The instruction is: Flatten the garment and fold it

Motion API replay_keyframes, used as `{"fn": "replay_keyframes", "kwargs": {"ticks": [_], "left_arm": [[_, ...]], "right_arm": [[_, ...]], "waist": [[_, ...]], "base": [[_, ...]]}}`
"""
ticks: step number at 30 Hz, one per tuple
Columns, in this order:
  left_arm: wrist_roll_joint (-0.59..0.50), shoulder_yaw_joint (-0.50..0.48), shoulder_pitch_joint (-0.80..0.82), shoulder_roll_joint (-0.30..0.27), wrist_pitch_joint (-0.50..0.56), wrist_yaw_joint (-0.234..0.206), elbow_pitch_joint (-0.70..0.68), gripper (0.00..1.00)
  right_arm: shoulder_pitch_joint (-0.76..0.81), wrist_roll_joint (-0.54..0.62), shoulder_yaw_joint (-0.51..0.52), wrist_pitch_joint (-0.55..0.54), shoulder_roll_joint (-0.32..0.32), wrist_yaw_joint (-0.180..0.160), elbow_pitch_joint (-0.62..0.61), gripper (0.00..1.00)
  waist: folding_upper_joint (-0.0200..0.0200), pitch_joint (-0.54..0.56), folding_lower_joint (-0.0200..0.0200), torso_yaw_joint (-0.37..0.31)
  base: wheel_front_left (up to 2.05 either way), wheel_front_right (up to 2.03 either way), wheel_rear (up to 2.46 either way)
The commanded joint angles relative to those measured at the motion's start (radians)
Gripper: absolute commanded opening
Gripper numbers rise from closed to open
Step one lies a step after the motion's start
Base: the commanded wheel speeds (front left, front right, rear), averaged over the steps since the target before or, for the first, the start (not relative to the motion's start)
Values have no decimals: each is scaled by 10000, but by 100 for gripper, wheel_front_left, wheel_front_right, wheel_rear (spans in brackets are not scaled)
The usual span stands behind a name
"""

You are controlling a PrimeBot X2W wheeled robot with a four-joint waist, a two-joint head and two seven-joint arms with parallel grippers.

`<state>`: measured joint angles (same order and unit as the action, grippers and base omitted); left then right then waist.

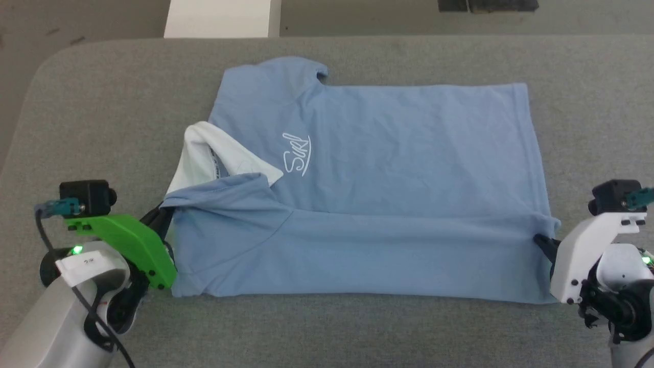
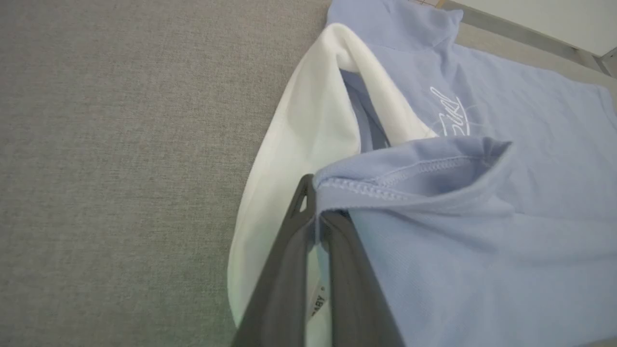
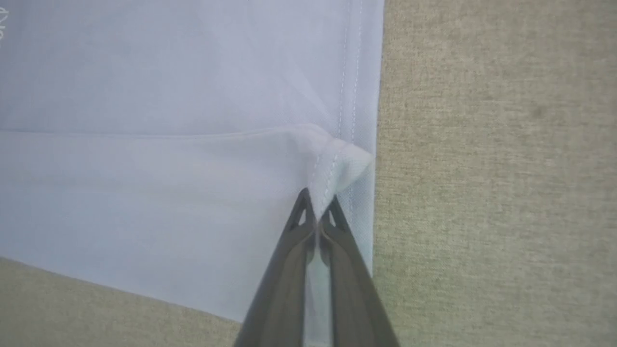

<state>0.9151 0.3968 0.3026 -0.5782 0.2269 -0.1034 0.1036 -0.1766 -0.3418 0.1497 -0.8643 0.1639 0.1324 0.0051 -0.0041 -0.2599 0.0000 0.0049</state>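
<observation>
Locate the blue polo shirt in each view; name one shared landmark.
Head view: polo shirt centre, on grey table.
Left wrist view: right half, collar end pinched by left tool.
Right wrist view: upper left, hem corner pinched by right tool.
Shared landmark: the folded flap's edge.

The garment (image 1: 388,168), a light blue polo shirt, lies spread front-up on the grey fabric surface (image 1: 102,102), neck to the left and hem to the right. Its near long side is folded over the body as a flat band. The white collar (image 1: 204,153) gapes open, with the white script logo (image 1: 296,153) just beside it.
</observation>
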Motion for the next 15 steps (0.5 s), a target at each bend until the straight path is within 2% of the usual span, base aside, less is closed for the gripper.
{"fn": "replay_keyframes", "kwargs": {"ticks": [1,9,10,11,12,15], "left_arm": [[-53,70,343,101,-51,157,247,0],[38,424,1103,588,69,719,1791,0],[62,441,1175,644,39,789,1994,13],[84,439,1196,676,13,821,2053,60],[69,471,1219,674,33,843,2112,100],[102,452,1226,674,8,853,2155,100]], "right_arm": [[-253,150,1,-115,-89,-17,137,0],[-659,763,-63,-735,-333,-17,712,0],[-667,840,-22,-907,-414,-17,810,32],[-663,847,-9,-962,-440,-17,824,72],[-663,834,25,-944,-447,-17,789,100],[-615,722,173,-858,-429,-17,683,100]], "waist": [[41,-606,0,36],[41,-904,0,91],[41,-794,0,78],[41,-715,0,78],[41,-612,0,89],[41,-151,0,83]], "base": [[0,0,0],[0,0,0],[0,0,0],[0,0,0],[0,0,0],[0,0,0]]}}
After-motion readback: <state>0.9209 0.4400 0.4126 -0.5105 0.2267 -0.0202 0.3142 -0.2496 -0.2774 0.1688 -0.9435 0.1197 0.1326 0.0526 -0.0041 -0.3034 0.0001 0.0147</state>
